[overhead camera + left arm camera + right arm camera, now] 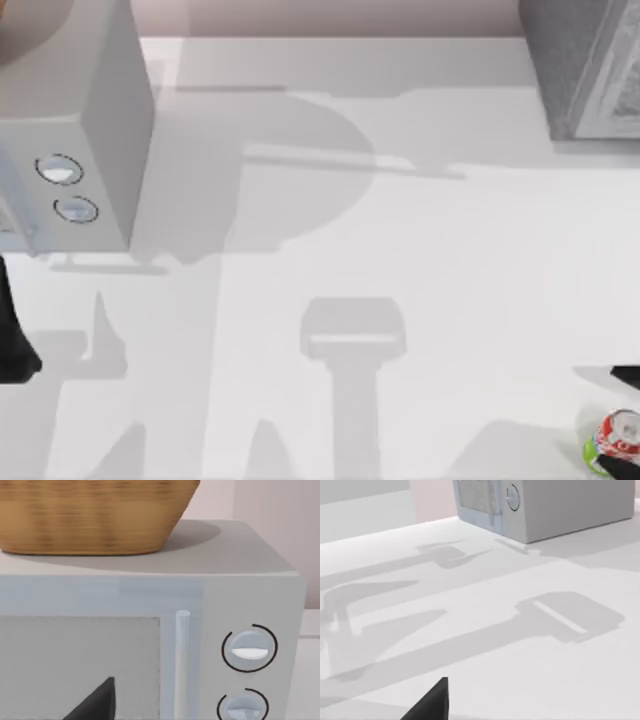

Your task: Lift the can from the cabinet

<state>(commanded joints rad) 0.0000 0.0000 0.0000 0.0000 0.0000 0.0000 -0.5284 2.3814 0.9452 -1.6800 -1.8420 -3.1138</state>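
One can [617,441], red and white with a silver top and a touch of green, is recorded lying on the white table [430,280] at the near right corner of the top view, close to the table's right edge. Two grey boxes are counted in the top view: one microwave [75,120] at the far left and one second grey box [585,65] at the far right corner, both well apart from the can. Two round dials [60,169] are seen on the microwave's front; in the left wrist view the same two dials [249,650] are stacked one above the other beside one upright pale door handle [182,665]. One woven basket [90,515] is set on top of the microwave. One dark arm part [15,340] is noted at the left edge of the top view, and two dark tips [625,376] at the right edge, one just beyond the can and one at its near side. One dark finger [97,702] is visible in the left wrist view and one dark finger [430,702] in the right wrist view; whether either gripper is released or clenched cannot be told.
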